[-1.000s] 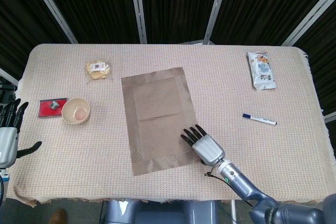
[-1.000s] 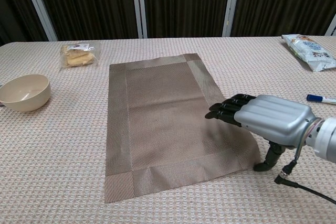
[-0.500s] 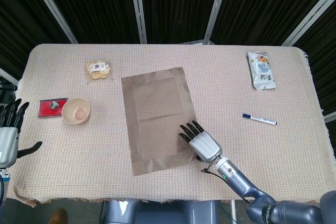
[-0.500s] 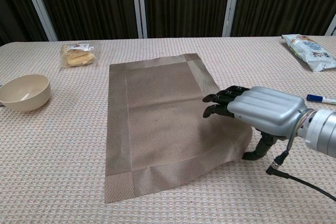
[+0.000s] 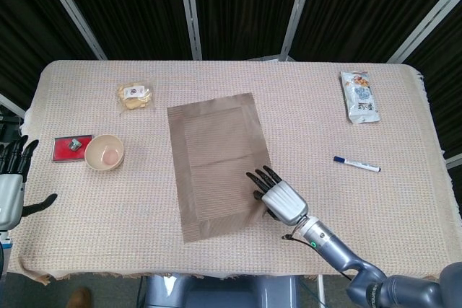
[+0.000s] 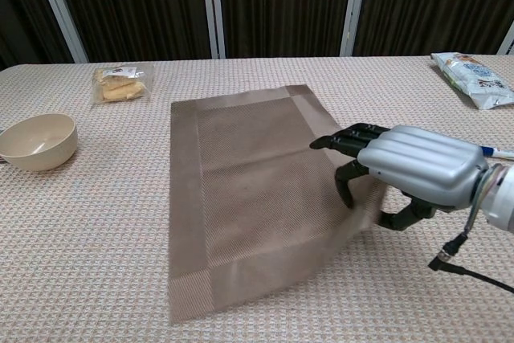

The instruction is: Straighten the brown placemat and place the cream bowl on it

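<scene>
My right hand [image 6: 418,174] now pinching lower-right corner of brown woven placemat [image 6: 249,190], lifted off tabletop since half-second ago; mat shifted, still skewed. Cream round bowl [image 6: 36,140] untouched, left of frame. Left hand [image 5: 11,189] released, idle.

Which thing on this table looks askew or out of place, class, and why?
The brown placemat lies rotated against the table's edges, and its near right corner is lifted and rumpled where the right hand pinches it. The cream bowl sits far to the left, off the mat.
</scene>
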{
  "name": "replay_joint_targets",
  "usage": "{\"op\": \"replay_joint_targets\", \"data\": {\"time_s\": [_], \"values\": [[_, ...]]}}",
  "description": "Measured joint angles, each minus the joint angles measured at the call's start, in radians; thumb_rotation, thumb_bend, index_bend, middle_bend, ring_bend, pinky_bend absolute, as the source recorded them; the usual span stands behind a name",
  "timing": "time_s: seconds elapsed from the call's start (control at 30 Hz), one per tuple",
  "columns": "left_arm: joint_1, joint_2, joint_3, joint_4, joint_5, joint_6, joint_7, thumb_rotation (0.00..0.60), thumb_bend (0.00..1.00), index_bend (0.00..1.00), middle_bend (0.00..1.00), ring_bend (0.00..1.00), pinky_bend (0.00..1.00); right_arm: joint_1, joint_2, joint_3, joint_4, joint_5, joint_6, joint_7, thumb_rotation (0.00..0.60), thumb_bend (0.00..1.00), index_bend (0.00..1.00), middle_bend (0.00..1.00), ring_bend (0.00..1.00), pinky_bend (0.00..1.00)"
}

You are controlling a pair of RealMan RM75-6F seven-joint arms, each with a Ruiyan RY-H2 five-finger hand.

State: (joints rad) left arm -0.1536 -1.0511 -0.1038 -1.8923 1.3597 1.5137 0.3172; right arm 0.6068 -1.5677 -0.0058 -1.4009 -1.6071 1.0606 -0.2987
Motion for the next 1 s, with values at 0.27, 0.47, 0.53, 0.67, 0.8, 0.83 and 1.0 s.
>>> {"op": "replay_joint_targets", "data": {"time_s": [0.27, 0.47, 0.53, 0.67, 0.8, 0.83, 1.0], "values": [[0.001, -0.004, 0.001, -0.003, 0.005, -0.001, 0.009, 0.6, 0.0, 0.0, 0.0, 0.0, 0.0, -0.025, 0.072, -0.063, 0.004, -0.1, 0.079, 0.049, 0.6, 0.44, 0.81, 0.04, 0.0, 0.0], [0.001, -0.005, 0.0, -0.001, 0.002, -0.007, 0.012, 0.6, 0.0, 0.0, 0.0, 0.0, 0.0, -0.041, 0.186, -0.126, 0.026, -0.234, 0.173, 0.05, 0.6, 0.43, 0.8, 0.05, 0.0, 0.0], [0.0, -0.006, -0.001, 0.001, -0.001, -0.01, 0.014, 0.6, 0.0, 0.0, 0.0, 0.0, 0.0, -0.044, 0.228, -0.142, 0.041, -0.272, 0.201, 0.046, 0.6, 0.43, 0.8, 0.05, 0.0, 0.0], [-0.003, -0.009, -0.004, 0.005, -0.006, -0.012, 0.018, 0.6, 0.0, 0.0, 0.0, 0.0, 0.0, -0.034, 0.296, -0.16, 0.099, -0.35, 0.245, 0.034, 0.6, 0.42, 0.76, 0.05, 0.0, 0.0], [-0.006, -0.014, -0.006, 0.012, -0.017, -0.024, 0.021, 0.6, 0.0, 0.0, 0.0, 0.0, 0.0, 0.012, 0.306, -0.145, 0.182, -0.401, 0.249, 0.0, 0.6, 0.41, 0.73, 0.06, 0.0, 0.0], [-0.008, -0.016, -0.006, 0.015, -0.02, -0.027, 0.023, 0.6, 0.0, 0.0, 0.0, 0.0, 0.0, 0.029, 0.306, -0.14, 0.208, -0.414, 0.247, -0.006, 0.6, 0.41, 0.72, 0.06, 0.0, 0.0], [-0.011, -0.022, -0.009, 0.028, -0.033, -0.036, 0.025, 0.6, 0.0, 0.0, 0.0, 0.0, 0.0, 0.13, 0.286, -0.119, 0.383, -0.475, 0.224, -0.004, 0.6, 0.38, 0.71, 0.06, 0.0, 0.0]]}}
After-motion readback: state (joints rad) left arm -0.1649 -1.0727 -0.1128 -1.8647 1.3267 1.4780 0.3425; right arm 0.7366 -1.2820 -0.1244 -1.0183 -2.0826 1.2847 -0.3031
